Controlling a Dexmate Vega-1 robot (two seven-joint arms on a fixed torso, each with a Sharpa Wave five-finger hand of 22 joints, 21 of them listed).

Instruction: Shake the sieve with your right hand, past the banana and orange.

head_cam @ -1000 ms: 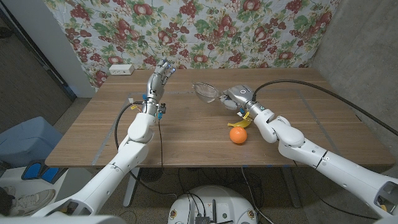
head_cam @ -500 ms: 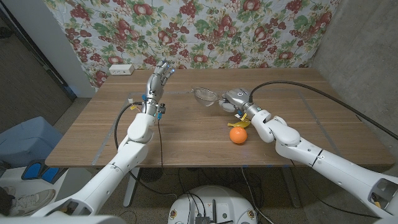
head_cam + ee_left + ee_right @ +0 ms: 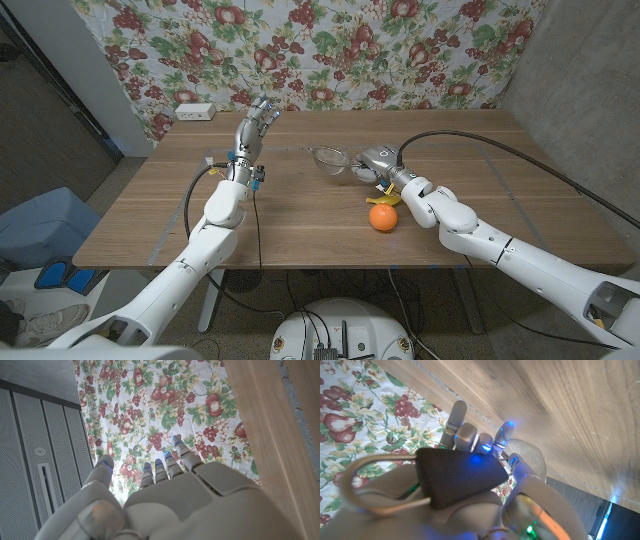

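Observation:
A small metal mesh sieve hangs just above the table at its middle back, its handle held by my right hand. In the right wrist view the sieve's bowl shows past the fingers of that hand. A banana lies just on the near side of the right hand, partly hidden by the arm. An orange sits in front of the banana. My left hand is raised over the back left of the table, fingers apart, holding nothing.
A flowered cloth hangs behind the wooden table. A white box stands on the table's far left corner. A blue bin stands on the floor to the left.
The right hand has moved the sieve slightly toward the left and down. The left arm has not moved.

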